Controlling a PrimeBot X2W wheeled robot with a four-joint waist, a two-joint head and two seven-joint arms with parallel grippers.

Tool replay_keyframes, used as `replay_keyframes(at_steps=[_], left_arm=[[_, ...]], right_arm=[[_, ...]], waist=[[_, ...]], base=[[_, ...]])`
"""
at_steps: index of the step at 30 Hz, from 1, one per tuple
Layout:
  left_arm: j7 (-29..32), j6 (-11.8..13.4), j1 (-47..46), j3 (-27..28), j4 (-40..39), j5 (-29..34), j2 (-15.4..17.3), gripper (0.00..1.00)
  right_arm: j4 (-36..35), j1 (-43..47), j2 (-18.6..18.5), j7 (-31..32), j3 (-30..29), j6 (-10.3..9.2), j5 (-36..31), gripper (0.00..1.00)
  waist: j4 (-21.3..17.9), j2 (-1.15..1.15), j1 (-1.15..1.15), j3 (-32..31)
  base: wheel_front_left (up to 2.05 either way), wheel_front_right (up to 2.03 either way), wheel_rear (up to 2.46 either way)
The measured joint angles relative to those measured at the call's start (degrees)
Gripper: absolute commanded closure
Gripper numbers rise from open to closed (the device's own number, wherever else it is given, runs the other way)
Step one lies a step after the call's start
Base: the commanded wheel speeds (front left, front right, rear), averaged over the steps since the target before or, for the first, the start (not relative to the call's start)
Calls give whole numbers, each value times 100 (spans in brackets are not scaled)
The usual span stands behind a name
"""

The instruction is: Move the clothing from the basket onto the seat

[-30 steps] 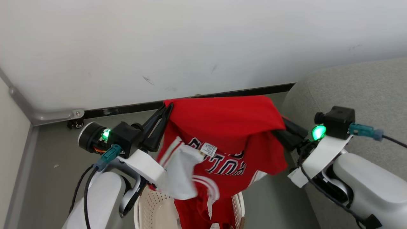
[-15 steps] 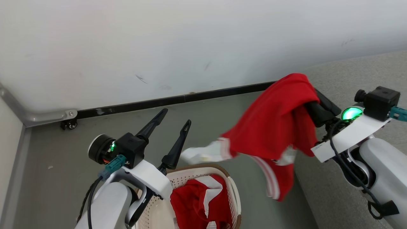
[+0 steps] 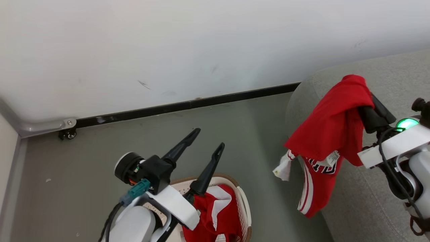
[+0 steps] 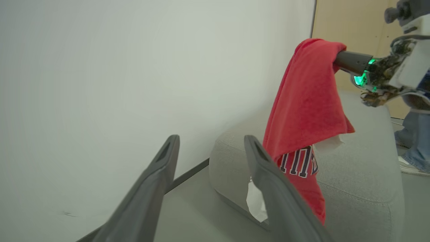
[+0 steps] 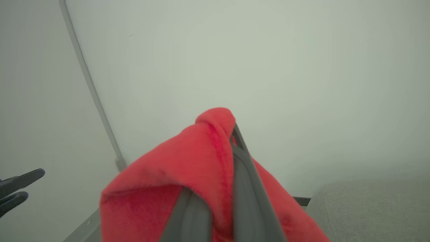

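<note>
So, biggest thing first: the seat fills the robot's right side, and its rounded end faces the basket. The red jersey hangs off the right gripper, which is clamped shut with the cloth pinched and folded over its fingers. The jersey's long axis runs straight down. The top is bunched at the fingers, and the lettered part and a white sleeve dangle below.

The bit that matters is that it's hanging right at the seat's near edge. From the head view the lower hem looks to be over the side of the seat rather than over the cushion. I'd guess the arm needs to go further to the robot's right, inward over the cushion, before letting go, otherwise the jersey could slide to the floor.

The basket sits down at the robot's left with more red clothing in it. The left gripper hovers just above it, fingers spread wide and empty, so that arm's way closer to the next piece.
</note>
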Motion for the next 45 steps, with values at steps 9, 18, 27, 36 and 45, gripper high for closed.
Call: replay_keyframes(at_steps=[9, 18, 27, 36, 45], left_arm=[[-19, -5, 101, -428, -201, -154, -32, 0], [-43, -5, 103, -1023, -425, -376, -4, 0], [-43, -7, 92, -1482, -648, -605, 21, 0], [-44, -7, 73, -1537, -670, -654, 129, 0], [-44, -7, 70, -1524, -755, -656, 201, 0]], right_arm=[[22, 417, -18, 0, -679, -1, -200, 100], [-60, 801, -8, -1, -1040, -1, -350, 100], [-263, 1160, 29, -1, -1310, -1, -515, 100], [-444, 1302, 102, -1, -1418, -1, -649, 100], [-430, 1313, 138, -1, -1450, -1, -692, 100]], waist=[[-184, 0, 0, -24], [-402, 0, 0, -36], [-718, 0, 0, -13], [-987, 0, 0, 39], [-1145, 0, 0, 184]], base=[[0, 0, 0], [0, 0, 0], [0, 0, 0], [0, 0, 0], [0, 0, 0]])
